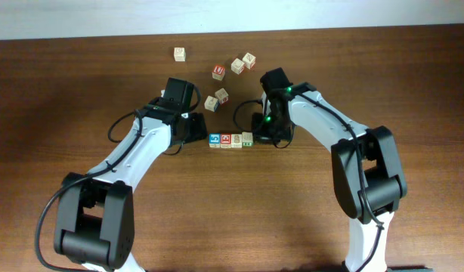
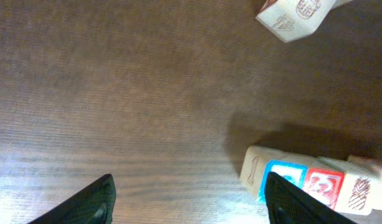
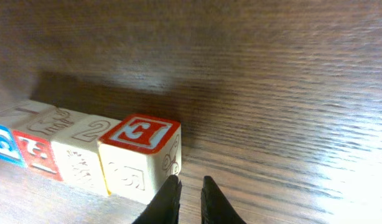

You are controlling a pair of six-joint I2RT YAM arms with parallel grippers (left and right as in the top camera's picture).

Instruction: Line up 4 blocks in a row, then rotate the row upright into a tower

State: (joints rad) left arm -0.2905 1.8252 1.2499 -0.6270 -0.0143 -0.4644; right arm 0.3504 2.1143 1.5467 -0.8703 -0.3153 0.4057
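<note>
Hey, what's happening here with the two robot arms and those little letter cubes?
Four wooden letter blocks sit in a touching row on the table, with a robot pincer at each end. The left pincer is wide open at the row's blue-faced end and grips nothing. The right pincer is almost shut, its tips right by the pale-topped end block, and it holds nothing either. Six more loose cubes lie scattered farther back.

Pale-wood blocks (image 1: pixel 230 140), blue, red, possibly green faces, dark wood-grain table (image 1: pixel 66 91)
</note>
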